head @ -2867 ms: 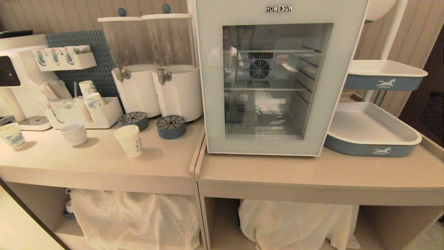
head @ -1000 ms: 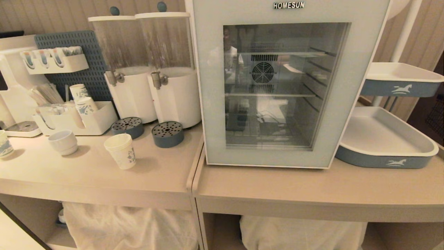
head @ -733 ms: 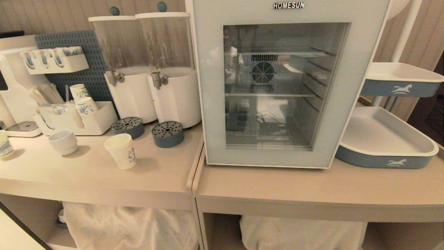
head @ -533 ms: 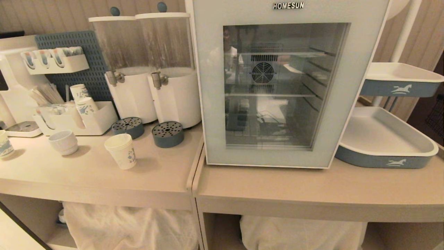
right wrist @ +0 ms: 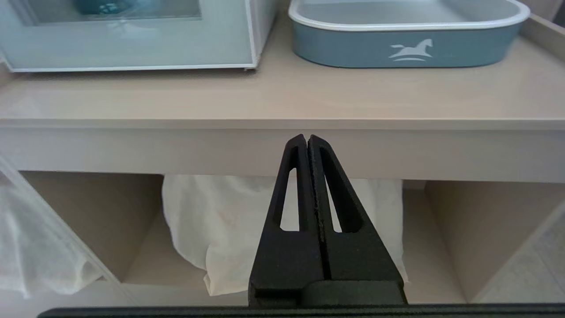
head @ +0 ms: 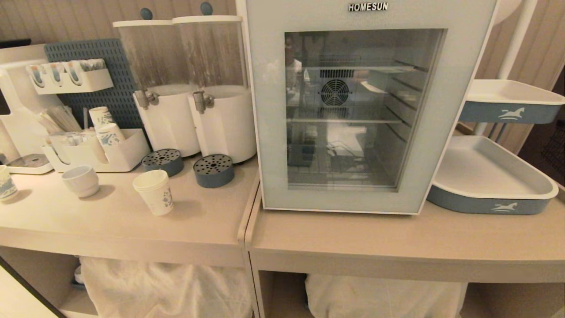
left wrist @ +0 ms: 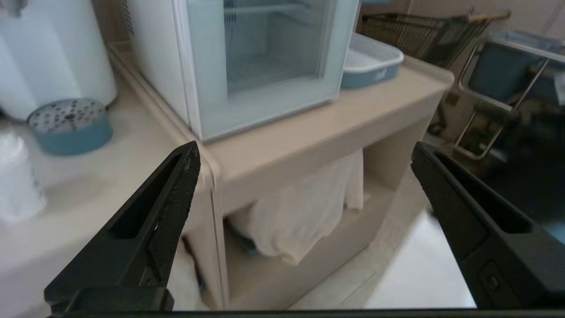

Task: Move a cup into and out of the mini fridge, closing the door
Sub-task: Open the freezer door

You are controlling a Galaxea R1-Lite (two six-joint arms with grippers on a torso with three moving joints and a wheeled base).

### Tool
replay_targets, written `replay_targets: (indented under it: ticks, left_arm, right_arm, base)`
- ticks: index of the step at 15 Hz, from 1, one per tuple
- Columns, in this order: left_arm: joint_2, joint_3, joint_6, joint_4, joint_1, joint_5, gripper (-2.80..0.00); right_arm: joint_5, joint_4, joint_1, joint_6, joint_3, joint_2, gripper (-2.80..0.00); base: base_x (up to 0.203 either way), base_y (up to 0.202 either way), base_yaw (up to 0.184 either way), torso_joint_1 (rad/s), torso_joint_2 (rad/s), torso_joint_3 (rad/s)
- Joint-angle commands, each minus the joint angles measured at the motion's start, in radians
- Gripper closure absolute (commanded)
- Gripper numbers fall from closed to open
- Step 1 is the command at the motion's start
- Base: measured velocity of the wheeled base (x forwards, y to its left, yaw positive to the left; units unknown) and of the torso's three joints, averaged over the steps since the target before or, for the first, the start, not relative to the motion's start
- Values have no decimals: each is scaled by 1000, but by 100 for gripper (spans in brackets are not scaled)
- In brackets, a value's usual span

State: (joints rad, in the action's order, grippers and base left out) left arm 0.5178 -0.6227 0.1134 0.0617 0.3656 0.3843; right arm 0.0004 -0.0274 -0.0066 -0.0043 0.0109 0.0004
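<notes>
- Reaching w/ my left gripper (left wrist: 304, 154), jaws spread wide & empty; it hangs out over the counter's (head: 353, 238) front edge, not touching anything.
- Fridge (left wrist: 247, 66) sits ahead of it & further in on the counter; door (head: 348, 106) looks fully shut, but reaching for the cup is prob. the step in hand.
- Can't see a handle slot from here. When it's time to open it, I'd find the door's free edge first, then hook one finger (left wrist: 170, 198) behind it rather than pinch the glass.
- Pull slow along the door's arc; the fridge is light-looking & may slide.
- Cup (head: 154, 192) stands off to my left gripper's side on the neighbouring counter, upright, well clear of the fridge. Keep my elbow off the blue drip tray (left wrist: 68, 126).
- Right gripper (right wrist: 307, 141) is pressed shut, empty, parked below the counter edge. Leave it there.
</notes>
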Motion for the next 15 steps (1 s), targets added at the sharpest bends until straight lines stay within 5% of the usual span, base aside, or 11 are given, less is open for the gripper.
replay_targets:
  ticks: [1, 6, 8, 10, 15]
  left_arm:
    - [188, -37, 6, -83, 24, -14, -280]
    - [385, -91, 17, -168, -66, 9, -280]
    - [543, -127, 14, -199, -214, 107, -280]
    - [659, -175, -6, -214, -336, 279, -280]
    - [951, -287, -274, -222, -437, 509, -280]
  right_arm:
    - [1, 0, 0, 0, 0, 0, 0]
    - [1, 0, 0, 0, 1, 0, 0]
    - [1, 0, 0, -2, 1, 0, 0]
    - [1, 0, 0, 0, 1, 1, 0]
    - [1, 0, 0, 0, 1, 0, 0]
  base:
    - [0, 0, 0, 0, 0, 0]
    - [0, 0, 0, 0, 0, 0]
    - [0, 0, 0, 0, 0, 0]
    - [0, 0, 0, 0, 0, 0]
    - [0, 0, 0, 0, 0, 0]
